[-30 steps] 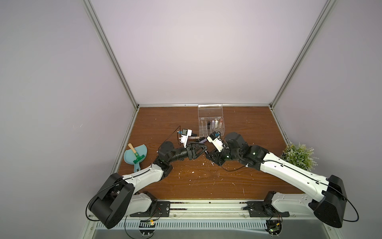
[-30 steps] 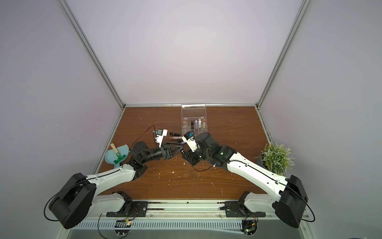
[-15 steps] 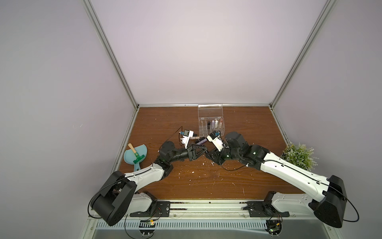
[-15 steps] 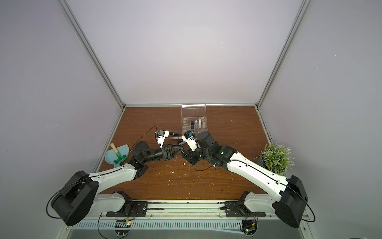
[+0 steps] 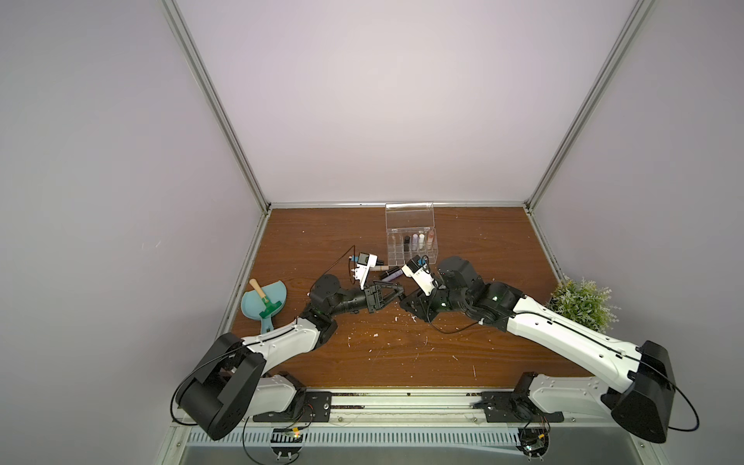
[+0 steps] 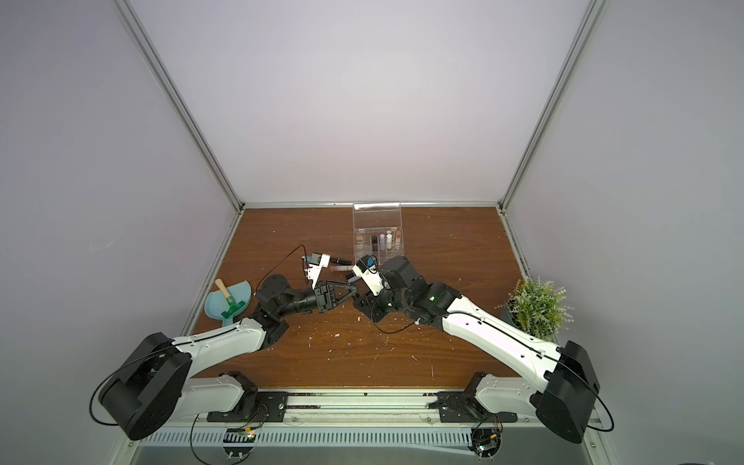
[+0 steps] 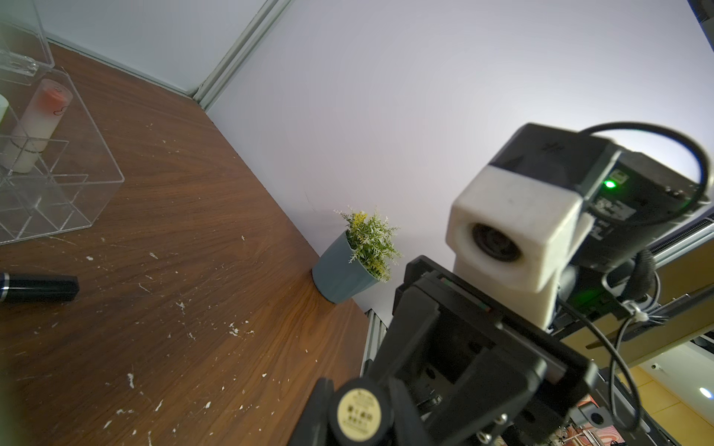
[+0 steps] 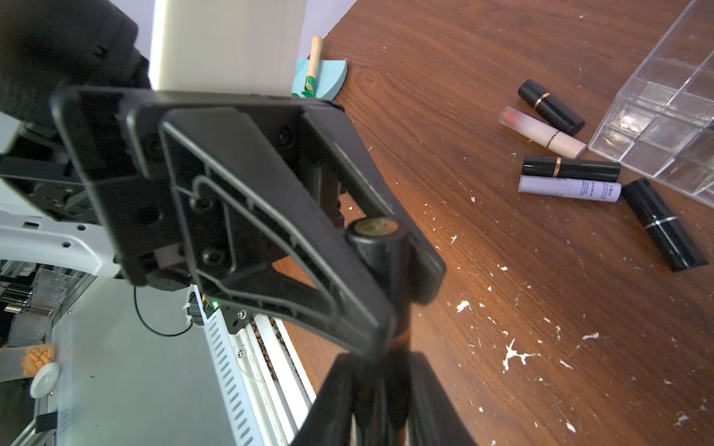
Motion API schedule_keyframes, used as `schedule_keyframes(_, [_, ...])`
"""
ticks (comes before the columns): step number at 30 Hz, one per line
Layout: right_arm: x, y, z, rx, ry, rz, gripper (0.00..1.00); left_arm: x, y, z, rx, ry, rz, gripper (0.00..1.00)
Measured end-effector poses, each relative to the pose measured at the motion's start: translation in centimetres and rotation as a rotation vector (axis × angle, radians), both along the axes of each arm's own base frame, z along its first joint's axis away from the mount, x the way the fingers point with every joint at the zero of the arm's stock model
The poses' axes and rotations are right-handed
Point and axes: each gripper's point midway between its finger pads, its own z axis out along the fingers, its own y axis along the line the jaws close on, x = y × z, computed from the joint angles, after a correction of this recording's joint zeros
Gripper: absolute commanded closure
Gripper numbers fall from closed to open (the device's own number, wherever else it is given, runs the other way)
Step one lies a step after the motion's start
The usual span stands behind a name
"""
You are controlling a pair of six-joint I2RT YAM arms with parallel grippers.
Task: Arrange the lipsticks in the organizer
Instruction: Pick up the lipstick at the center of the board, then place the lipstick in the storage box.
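Lipsticks: one glossy black cylindrical lipstick tube [image 8: 378, 251] is held above the brown wooden table [image 5: 402, 362]. Left gripper [image 5: 399, 296] is closed on it; the fingers of the right gripper [image 8: 382, 365] flank it, grip unclear. Five other tubes [image 8: 570, 189] lie beside the clear acrylic organizer [image 5: 396, 255], several stand inside.

1. Walls [image 5: 382, 100]: plain, pale lilac-grey, enclosing three sides.
2. Corner posts [image 5: 213, 104]: aluminium profile.
3. Tabletop [image 5: 402, 354]: dark wood grain, scattered white flecks.
4. Potted plant [image 5: 579, 300]: right edge, against the wall.
5. Lighting: even, diffuse.
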Motion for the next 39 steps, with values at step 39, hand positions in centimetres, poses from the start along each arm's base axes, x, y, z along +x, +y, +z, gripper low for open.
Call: schedule_keyframes(39, [3.1, -13.7, 6.3, 0.062, -0.292, -0.486, 0.02, 24.6, -2.4, -3.6, 0.635, -0.489, 0.702, 0.87])
